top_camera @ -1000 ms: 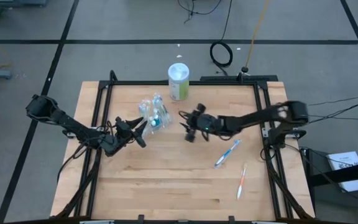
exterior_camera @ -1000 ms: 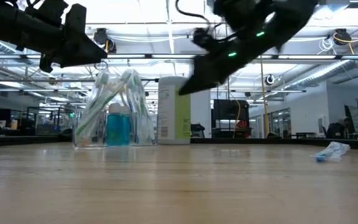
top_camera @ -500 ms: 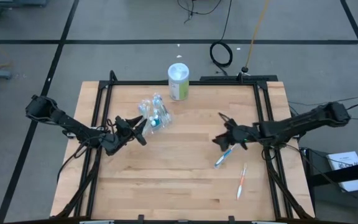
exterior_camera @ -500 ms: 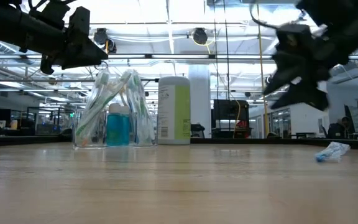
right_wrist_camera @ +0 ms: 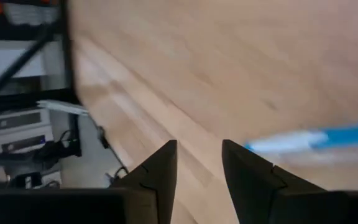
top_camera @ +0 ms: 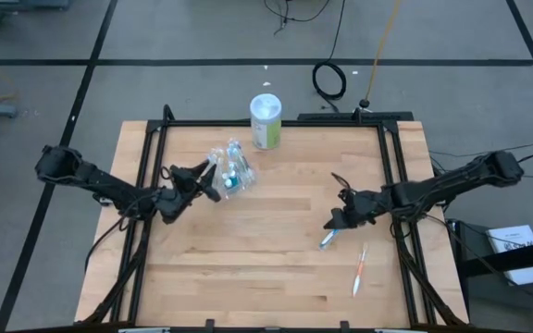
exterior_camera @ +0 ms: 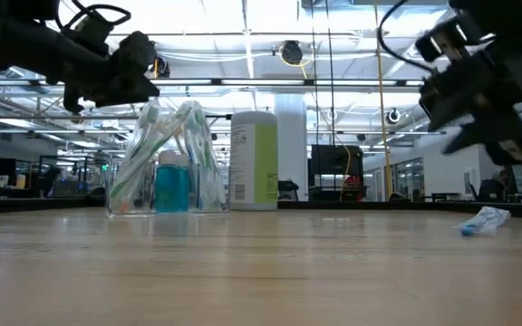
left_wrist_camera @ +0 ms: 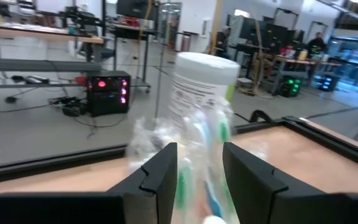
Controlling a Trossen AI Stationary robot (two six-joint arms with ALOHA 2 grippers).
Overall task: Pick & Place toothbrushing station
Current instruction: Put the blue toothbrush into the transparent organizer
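The right gripper has swung from beside the clear container, across the table, to the right side, and now hangs just over the upper end of the blue toothbrush, lower than 0.5 s ago. The left gripper has edged closer to the container, its fingers now framing it

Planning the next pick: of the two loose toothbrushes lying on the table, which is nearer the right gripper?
The blue toothbrush, lying just by the right gripper. The orange-and-white toothbrush lies farther off, toward the table's near right corner.
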